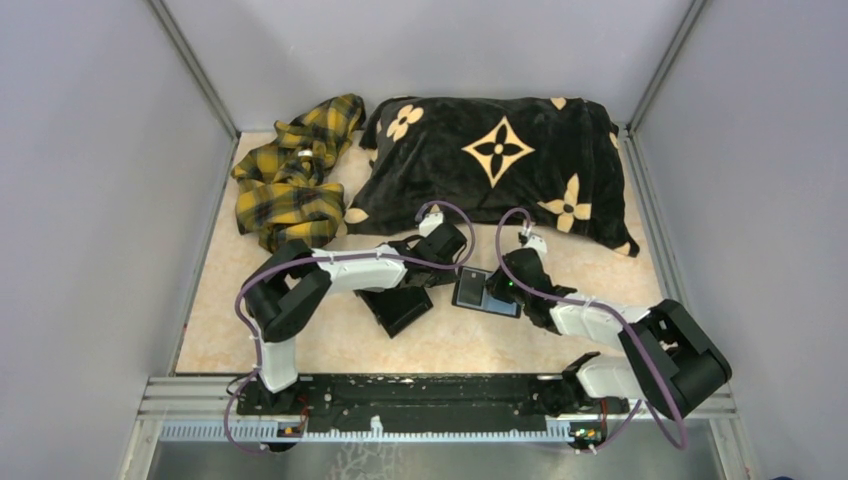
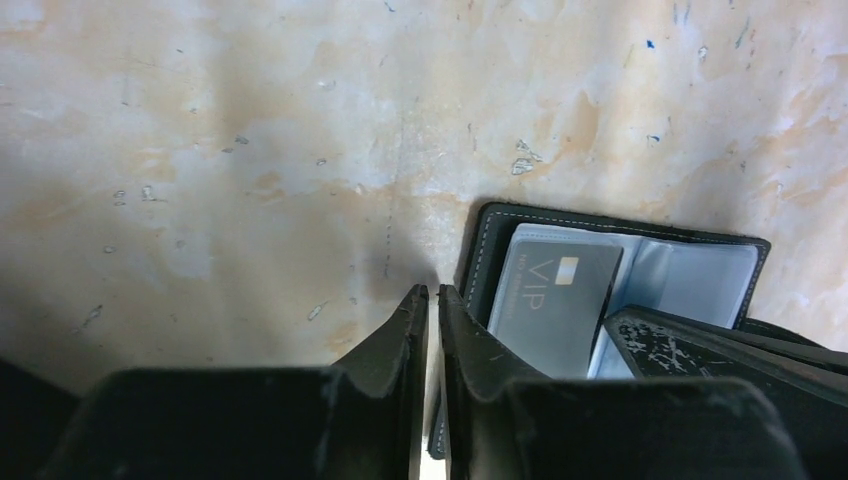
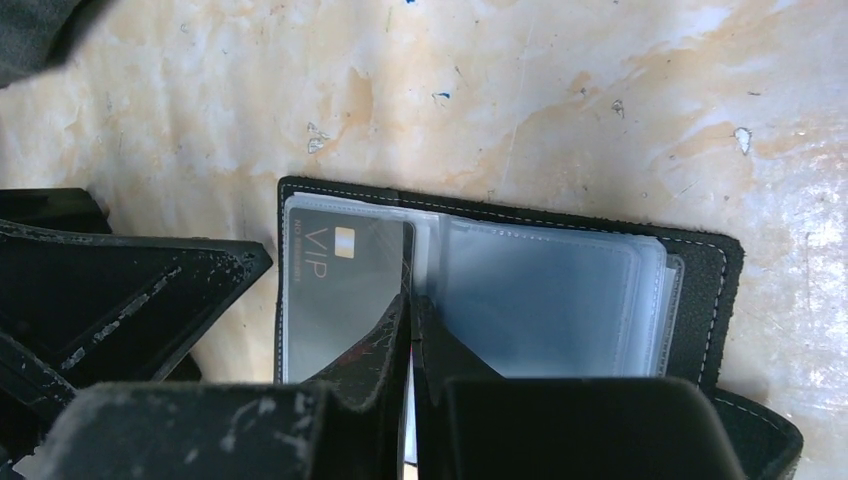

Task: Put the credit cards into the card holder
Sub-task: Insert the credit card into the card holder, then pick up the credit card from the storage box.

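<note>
Trouble could come from the smooth table (image 1: 480, 345): we think the open card holder (image 3: 700, 270) may slide if pushed. Our right gripper (image 3: 410, 312), fingers together, sits over its middle fold. Our left gripper (image 2: 432, 298), pinched together on nothing, waits beside its edge. The grey card (image 3: 340, 290) in the half nearer that gripper might slip out.

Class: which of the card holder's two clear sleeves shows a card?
The sleeve beside the left gripper, showing the grey VIP card; the other sleeve looks empty.
</note>
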`<state>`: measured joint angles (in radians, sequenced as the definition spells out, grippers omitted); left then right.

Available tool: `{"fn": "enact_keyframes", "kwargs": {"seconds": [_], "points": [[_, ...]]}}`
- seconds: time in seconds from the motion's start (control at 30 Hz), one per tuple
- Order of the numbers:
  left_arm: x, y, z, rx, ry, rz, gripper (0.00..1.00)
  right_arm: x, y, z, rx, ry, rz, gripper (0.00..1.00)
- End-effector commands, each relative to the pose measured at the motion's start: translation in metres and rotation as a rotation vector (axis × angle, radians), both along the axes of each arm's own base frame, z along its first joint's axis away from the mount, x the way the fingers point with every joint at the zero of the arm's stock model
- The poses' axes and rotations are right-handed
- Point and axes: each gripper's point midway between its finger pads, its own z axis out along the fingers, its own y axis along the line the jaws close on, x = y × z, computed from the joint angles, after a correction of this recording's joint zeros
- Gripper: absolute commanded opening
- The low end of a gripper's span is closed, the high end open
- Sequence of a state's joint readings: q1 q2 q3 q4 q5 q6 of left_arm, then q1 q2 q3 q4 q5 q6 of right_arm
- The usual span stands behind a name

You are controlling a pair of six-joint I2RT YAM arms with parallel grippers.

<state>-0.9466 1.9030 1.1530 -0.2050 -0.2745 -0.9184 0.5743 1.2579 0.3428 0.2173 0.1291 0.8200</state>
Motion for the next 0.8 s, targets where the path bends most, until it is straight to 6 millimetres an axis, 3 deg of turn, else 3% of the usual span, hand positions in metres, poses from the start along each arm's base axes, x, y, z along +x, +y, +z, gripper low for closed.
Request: {"fn": "enact_keyframes", "kwargs": {"seconds": [0.0, 0.23, 0.4, 0.63, 0.77], "points": [[-0.021, 0.052, -0.031, 0.235, 0.089, -0.008, 0.17, 0.018, 0.013, 0.038, 0.023, -0.098, 0.028, 0.05], [-0.002, 0.045, 0.006, 0.244, 0.012, -0.011, 0.21, 0.032, 0.017, 0.081, 0.006, -0.204, 0.062, 0.22], [0.011, 0.041, 0.045, 0.231, -0.058, 0.0, 0.23, 0.038, 0.02, 0.111, -0.012, -0.26, 0.099, 0.32], [0.024, 0.025, 0.125, 0.058, -0.219, -0.016, 0.29, 0.037, 0.019, 0.147, -0.047, -0.369, 0.16, 0.37], [0.019, 0.041, 0.173, -0.024, -0.298, 0.036, 0.36, 0.035, 0.027, 0.168, -0.046, -0.415, 0.228, 0.38]]}}
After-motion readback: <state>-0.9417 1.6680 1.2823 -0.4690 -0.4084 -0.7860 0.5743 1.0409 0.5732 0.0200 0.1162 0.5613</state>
